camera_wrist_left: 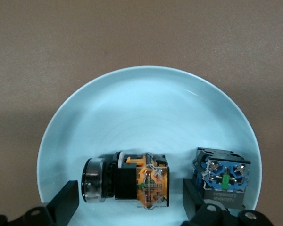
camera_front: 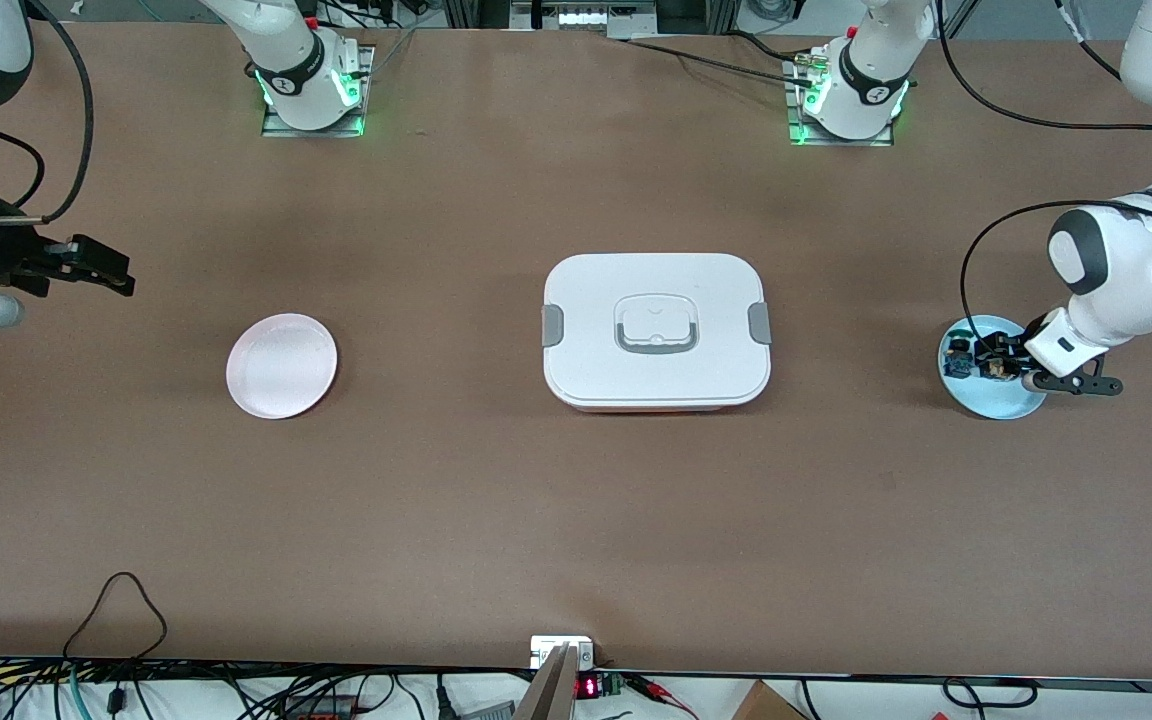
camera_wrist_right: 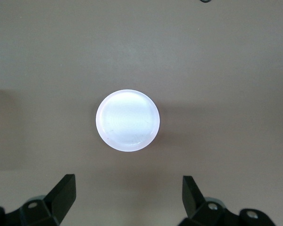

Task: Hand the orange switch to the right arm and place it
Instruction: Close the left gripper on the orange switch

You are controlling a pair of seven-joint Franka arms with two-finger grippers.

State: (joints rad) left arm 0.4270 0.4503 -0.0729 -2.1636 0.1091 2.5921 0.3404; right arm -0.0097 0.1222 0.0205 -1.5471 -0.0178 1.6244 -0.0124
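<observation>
Brown table (camera_front: pixel 496 500): wide bare surface around every item. White rectangular lidded box (camera_front: pixel 656 330) sits mid-table. Pink round plate (camera_front: pixel 281 365) lies toward the right arm's end; light-blue round plate (camera_wrist_left: pixel 146 113) toward the left arm's end, carrying the orange switch (camera_wrist_left: pixel 127 181) and blue-bodied switch (camera_wrist_left: pixel 221 176), apart. Left gripper (camera_wrist_left: pixel 130 207): fingers spread, straddling the orange switch, no contact visible. Right gripper (camera_wrist_right: pixel 127 197): wide open, empty, waiting above bare table beside the pink plate.
</observation>
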